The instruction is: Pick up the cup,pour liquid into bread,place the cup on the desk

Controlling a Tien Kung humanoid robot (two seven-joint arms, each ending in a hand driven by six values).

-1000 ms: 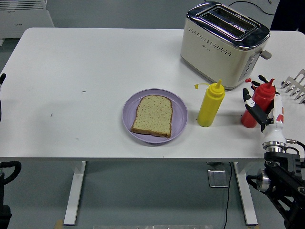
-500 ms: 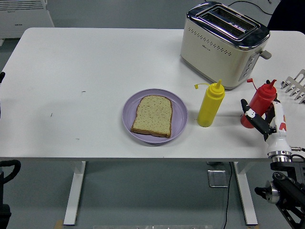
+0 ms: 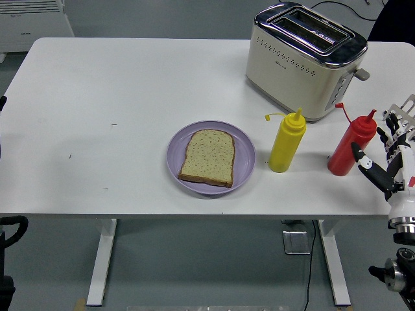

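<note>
A slice of bread [image 3: 207, 156] lies on a purple plate [image 3: 246, 159] at the middle of the white table. To its right stands a yellow squeeze bottle [image 3: 286, 141], and further right a red squeeze bottle [image 3: 350, 143], both upright. No cup shows. My right hand [image 3: 387, 159] is at the table's right edge, just right of the red bottle and apart from it, fingers spread and empty. My left arm shows only as a dark sliver at the picture's left edge.
A cream and chrome toaster [image 3: 305, 61] sits at the back right behind the bottles. A metal rack [image 3: 407, 110] pokes in at the right edge, close to my right hand.
My right hand has let go of the red bottle and drawn back to the right. The red bottle now stands free.
</note>
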